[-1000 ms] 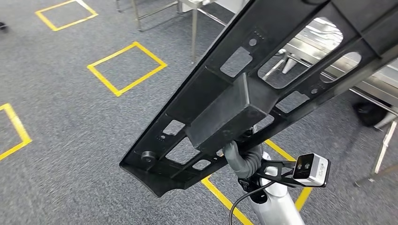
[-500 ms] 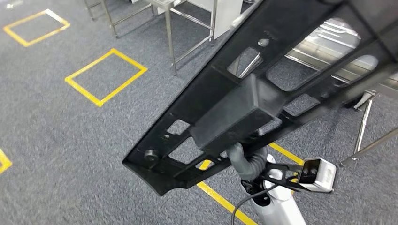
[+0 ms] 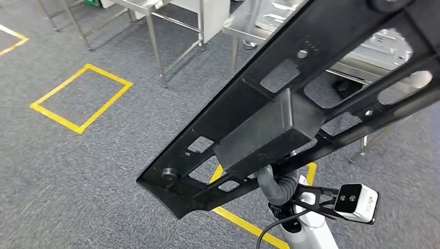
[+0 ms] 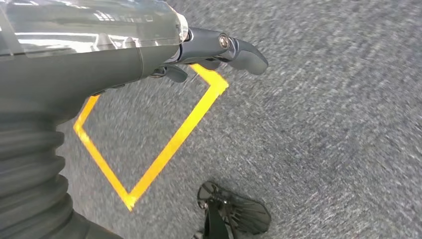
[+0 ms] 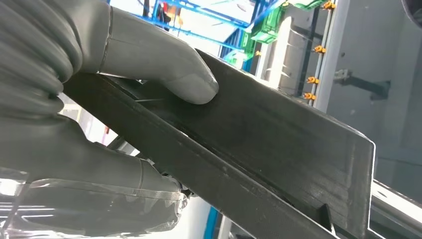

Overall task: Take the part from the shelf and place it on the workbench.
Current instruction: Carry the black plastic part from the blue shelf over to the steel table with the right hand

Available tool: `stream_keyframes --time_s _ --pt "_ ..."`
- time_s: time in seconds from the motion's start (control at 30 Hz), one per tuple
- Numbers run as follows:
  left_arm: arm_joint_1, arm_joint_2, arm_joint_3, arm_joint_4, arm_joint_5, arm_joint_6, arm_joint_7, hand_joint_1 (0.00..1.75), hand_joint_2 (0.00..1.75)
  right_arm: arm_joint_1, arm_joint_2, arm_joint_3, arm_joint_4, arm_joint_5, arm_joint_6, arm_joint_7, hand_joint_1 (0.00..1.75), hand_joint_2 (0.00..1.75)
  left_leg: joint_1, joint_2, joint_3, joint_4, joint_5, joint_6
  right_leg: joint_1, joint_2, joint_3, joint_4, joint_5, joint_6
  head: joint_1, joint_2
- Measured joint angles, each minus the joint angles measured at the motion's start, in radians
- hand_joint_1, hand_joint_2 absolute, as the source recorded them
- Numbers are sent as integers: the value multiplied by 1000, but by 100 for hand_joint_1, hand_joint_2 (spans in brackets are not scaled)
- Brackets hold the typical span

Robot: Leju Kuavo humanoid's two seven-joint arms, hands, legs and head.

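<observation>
Carpet (image 3: 78,171) with a yellow tape square (image 3: 80,98) takes the left of the head view; steel table legs (image 3: 155,49) stand at upper left. Left hand (image 4: 219,50) hangs over the floor in the left wrist view, fingers loose and apart, nothing in them, a tape corner (image 4: 174,134) under it.

Centre to upper right of the head view: the part (image 3: 270,129), a long black plastic frame with cut-outs and a boxy block in the middle, runs diagonally from lower centre up past the top right corner. It is off the shelf and in the air, carried. Right hand (image 5: 149,64) clamps it in the right wrist view: thumb pressed flat on the dark face, the other fingers under the edge. From the head camera that hand sits mostly hidden beneath the block, at lower centre-right.

Upper right, behind the part: the workbench (image 3: 259,18), a shiny steel top with metal pieces on it, near but not reached.

Judgement: pick done, carry under way; approach, lowering and release are left.
</observation>
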Motion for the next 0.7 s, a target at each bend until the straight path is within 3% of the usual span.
stream_keyframes --time_s 0.07,0.1,0.13,0.17,0.23,0.3,0.33,0.4,0.47,0.53,0.6,0.63,0.67,0.7 --pt "3 1 0 0 4 -7 -3 0 175 4 -1 -1 -4 0 1 -1 175 175 -3 23 1 0 -3 4 -2 -28 -72 138 -54 5 0 0" --pt "4 1 0 0 6 -9 -4 0 175 7 -1 -1 -4 0 2 -1 175 175 -4 35 2 0 -5 5 -3 -32 -93 175 -59 6 0 0" --pt "4 1 0 0 8 -10 -5 0 175 9 -2 -2 -4 0 4 -1 175 175 -5 46 4 0 -7 5 -3 -35 -94 171 -44 5 0 0" --pt "3 1 0 0 10 -10 -6 0 175 11 -2 -3 -4 0 4 -1 175 175 -6 56 8 0 -9 4 -2 -40 -73 126 -12 1 0 0" --pt "0 0 0 0 12 -10 -6 0 175 11 -2 -5 -6 0 5 -1 175 175 -10 74 18 -1 -16 1 7 -76 3 -22 54 -15 0 0" --pt "0 -2 0 0 14 -9 -7 0 175 9 -2 -5 -10 0 8 -1 175 175 -13 91 24 -2 -22 -7 19 -107 45 -109 77 -30 0 0" --pt "0 -3 1 0 15 -8 -7 0 175 9 -2 -6 -11 0 10 -1 175 175 -14 100 26 -3 -24 -12 23 -108 46 -116 73 -34 0 0" --pt "-2 -3 1 0 16 -4 -7 0 175 9 -2 -7 -13 -1 13 -1 175 175 -13 117 34 -7 -29 -23 20 -85 49 -126 78 -41 0 0" --pt "-5 -3 1 0 16 -2 -7 0 175 9 -1 -9 -16 -1 15 -1 175 175 -13 89 27 26 -55 -31 10 -64 60 -140 84 -48 0 0" --pt "-4 -3 1 0 18 -1 -6 0 175 7 0 -9 -18 -1 17 -1 175 175 -9 41 -25 140 -113 -36 7 -44 67 -146 84 -55 0 0" --pt "1 -3 2 0 20 -1 -4 0 175 9 0 -9 -17 0 18 1 175 175 -7 24 -89 259 -156 -42 8 -20 68 -144 82 -59 0 0" --pt "3 -3 3 0 22 -1 -2 0 175 9 0 -9 -17 0 19 3 175 175 -6 22 -101 274 -150 -44 8 -7 68 -141 81 -59 0 0" --pt "3 -3 4 0 24 -1 0 0 175 10 0 -8 -17 1 19 5 175 175 -6 20 -95 250 -123 -45 8 6 68 -138 79 -57 0 0" --pt "2 -4 5 0 27 -2 2 0 175 9 0 -8 -17 1 19 7 175 175 -4 16 -72 191 -82 -45 8 18 69 -133 76 -54 0 0"
